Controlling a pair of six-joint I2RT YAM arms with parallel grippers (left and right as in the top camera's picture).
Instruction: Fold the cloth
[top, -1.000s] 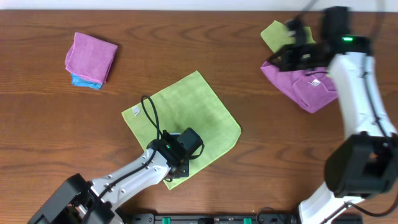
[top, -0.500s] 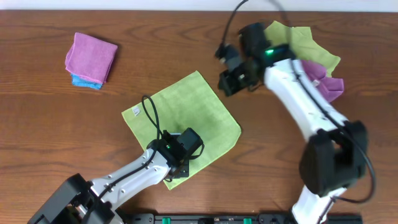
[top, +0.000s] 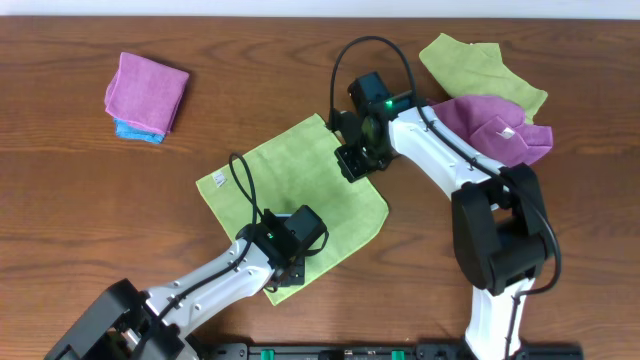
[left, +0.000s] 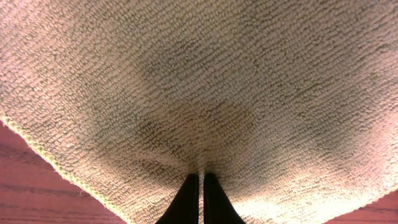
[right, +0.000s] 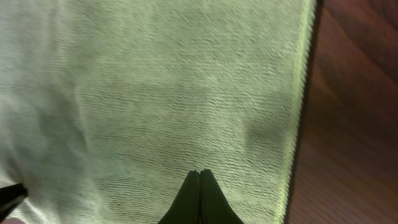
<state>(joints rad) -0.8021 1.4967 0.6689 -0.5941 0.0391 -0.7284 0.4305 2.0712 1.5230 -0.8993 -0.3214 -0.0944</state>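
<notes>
Lime-green, the cloth (top: 300, 185) lies flat and unfolded, left gripper (left: 199, 177) and right gripper (right: 199, 173) closed-fingered over opposite sides, so the next move is probably opening to pinch corners.

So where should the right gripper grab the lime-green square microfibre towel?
The lime-green square microfibre towel lies flat, so I'd pinch its far corner from above, across the hem; the right gripper, shut over that edge, would need to open first.
</notes>
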